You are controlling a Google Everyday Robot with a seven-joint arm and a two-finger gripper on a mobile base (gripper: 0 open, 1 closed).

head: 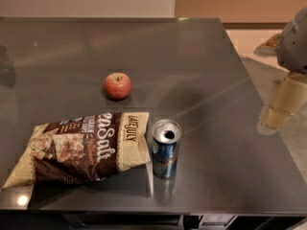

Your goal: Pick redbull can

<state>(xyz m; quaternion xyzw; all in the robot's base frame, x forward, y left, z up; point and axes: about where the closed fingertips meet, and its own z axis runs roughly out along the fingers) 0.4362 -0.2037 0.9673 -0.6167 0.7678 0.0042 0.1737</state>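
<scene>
The redbull can (166, 148) stands upright near the front edge of the dark grey table (192, 66). It has blue and silver sides and a silver top with a dark hole. It touches the right end of a snack bag (84, 147). My gripper (283, 104) hangs at the far right, above the table's right edge, well to the right of the can and apart from it. It holds nothing that I can see.
A brown and cream snack bag lies flat at the front left. A red apple (118, 85) sits behind the bag, toward the table's middle. The table's right edge drops to a light floor (254, 40).
</scene>
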